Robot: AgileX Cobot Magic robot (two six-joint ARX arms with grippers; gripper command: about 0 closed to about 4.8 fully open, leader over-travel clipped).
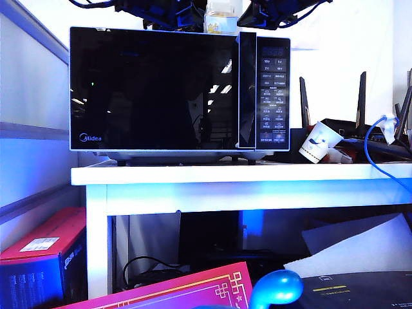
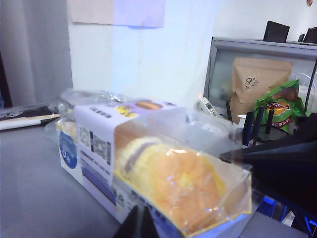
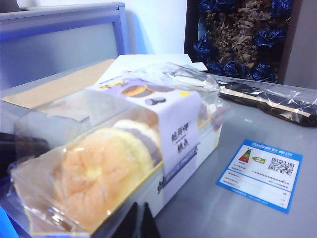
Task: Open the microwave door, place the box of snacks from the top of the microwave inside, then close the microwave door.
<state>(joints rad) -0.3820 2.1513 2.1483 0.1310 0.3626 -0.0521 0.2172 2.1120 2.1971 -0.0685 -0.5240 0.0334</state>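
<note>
The microwave (image 1: pixel 179 93) sits on the white worktop (image 1: pixel 244 174) with its door (image 1: pixel 154 90) shut. One box of snacks (image 1: pixel 223 19) rests on top of it, between two dark arms. A paper cup (image 1: pixel 320 142) lies tipped beside the microwave. The wrist views show more: yellow cakes in the clear box, a blue sticker (image 3: pixel 260 173) on the grey top, one green bag (image 2: pixel 280 105). The right fingers (image 3: pixel 134 224) are clenched, right at the box. The left fingers (image 2: pixel 137 225) barely show; they are shut on nothing.

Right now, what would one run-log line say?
microwave door shut | box of snacks atop microwave | left end effector, right end effector beside box
</note>
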